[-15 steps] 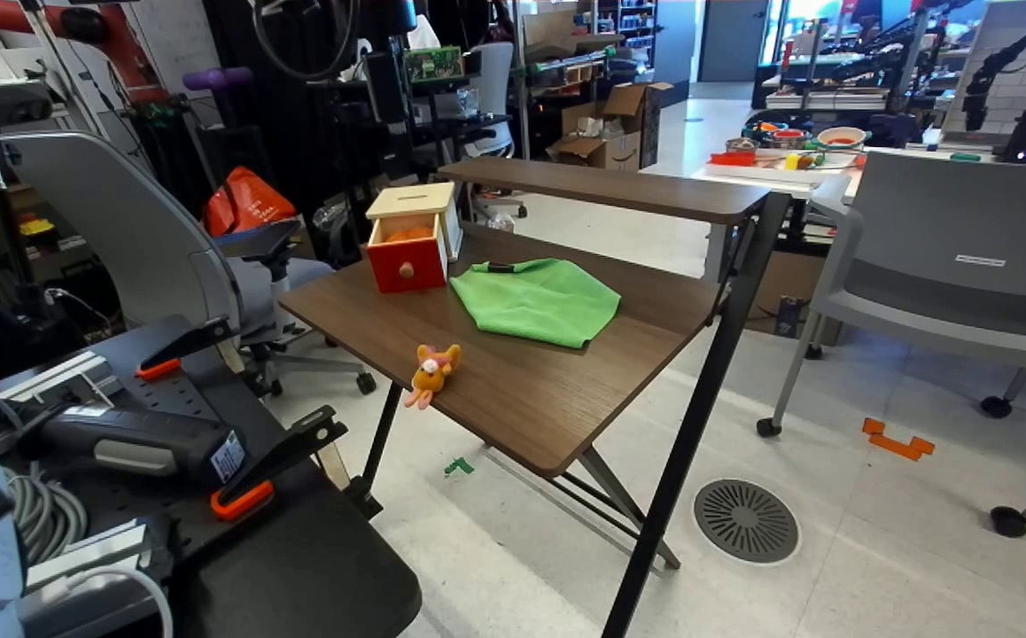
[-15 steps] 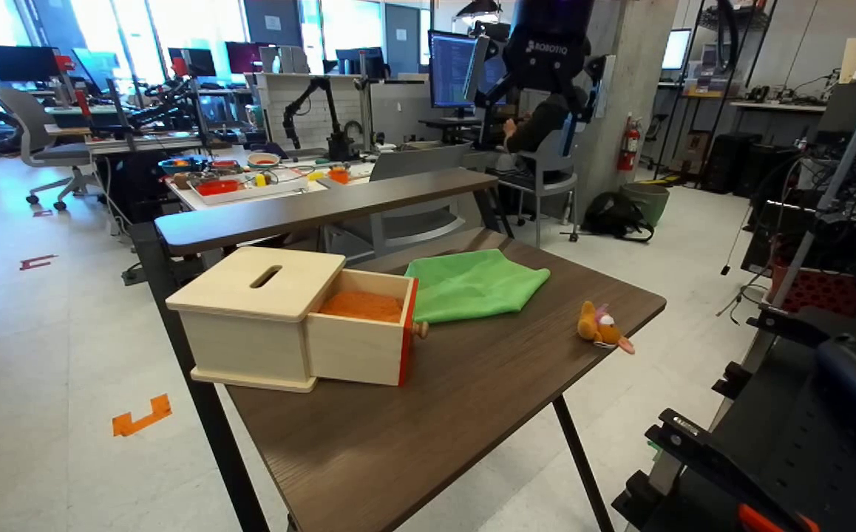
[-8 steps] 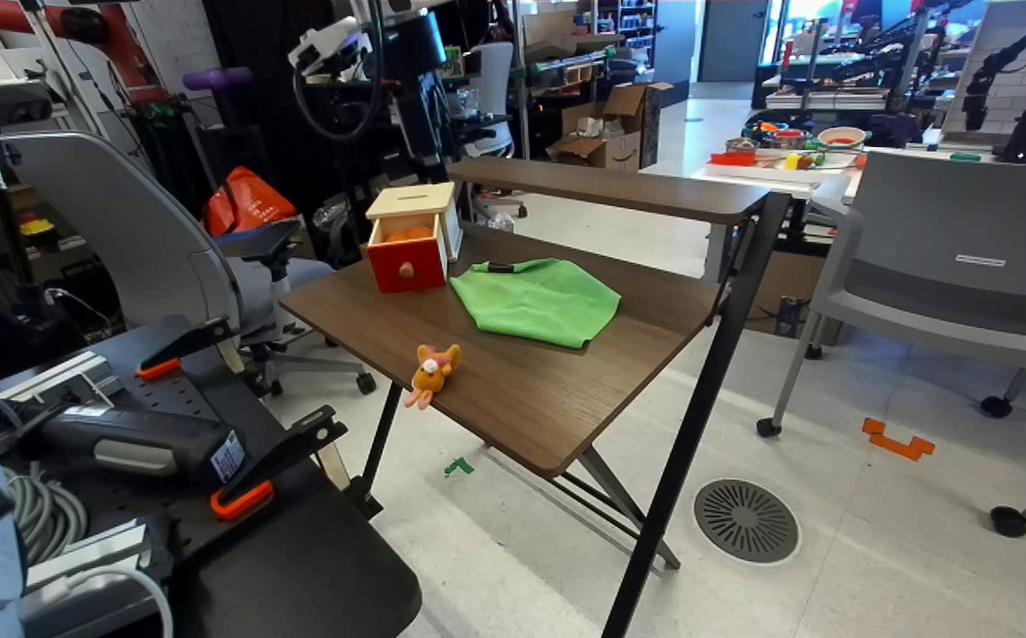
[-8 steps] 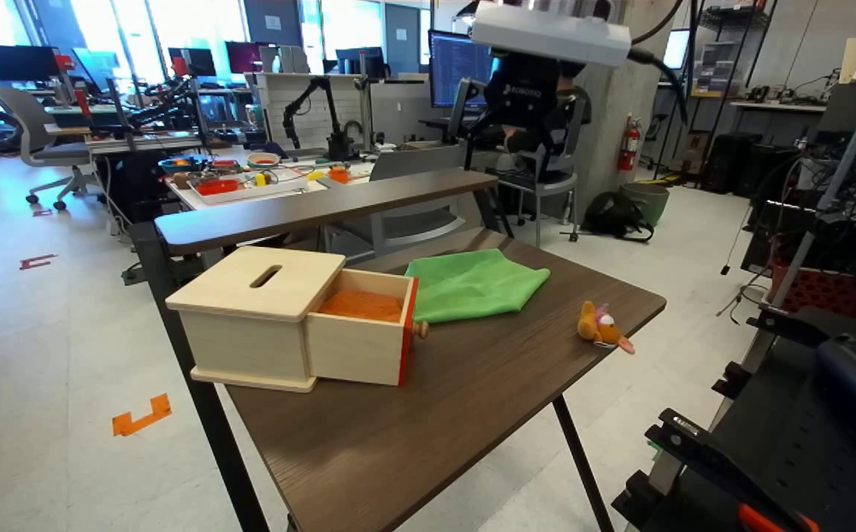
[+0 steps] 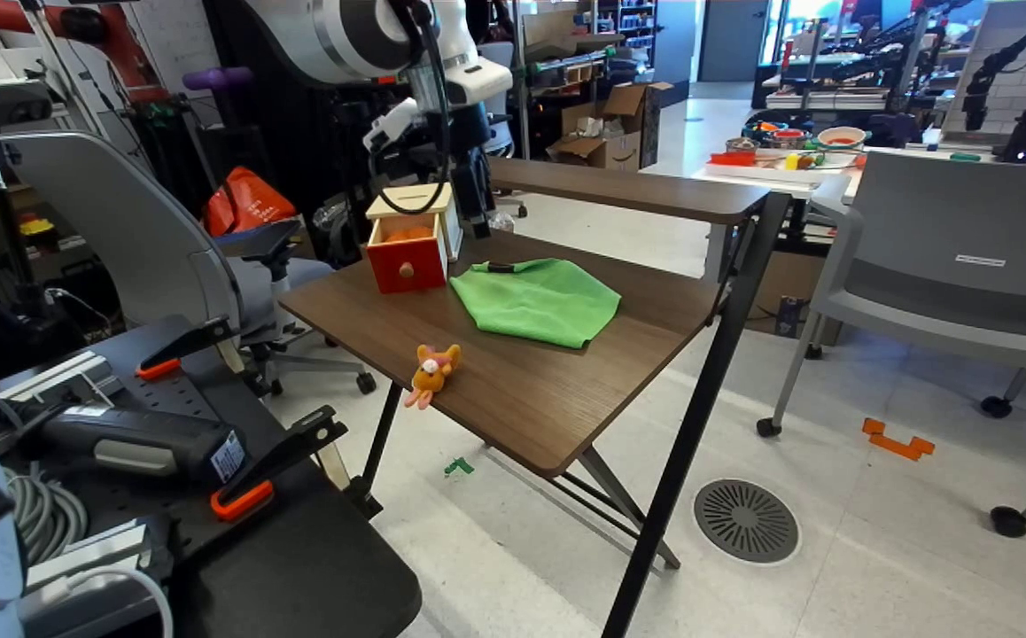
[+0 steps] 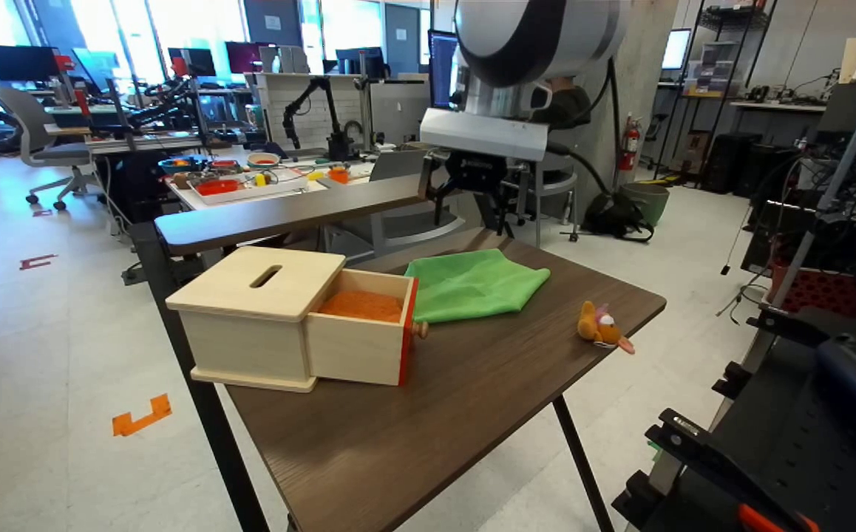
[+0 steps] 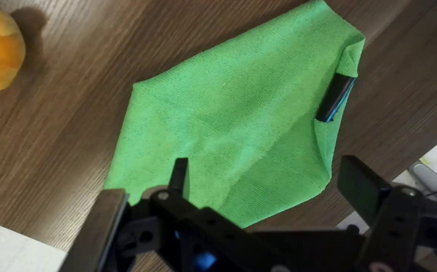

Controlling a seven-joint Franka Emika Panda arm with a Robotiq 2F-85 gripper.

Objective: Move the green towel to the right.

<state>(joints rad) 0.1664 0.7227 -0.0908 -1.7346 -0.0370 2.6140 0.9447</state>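
Gripper (image 7: 267, 174) with fingers wide apart near the rumpled, bright green towel (image 7: 226, 124), dark-banded at one edge.

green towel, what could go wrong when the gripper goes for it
The towel lies almost flat, so the gripper might pinch too little of it. The gripper could bump the open drawer close by. The toy at the edge of the table might get knocked off.
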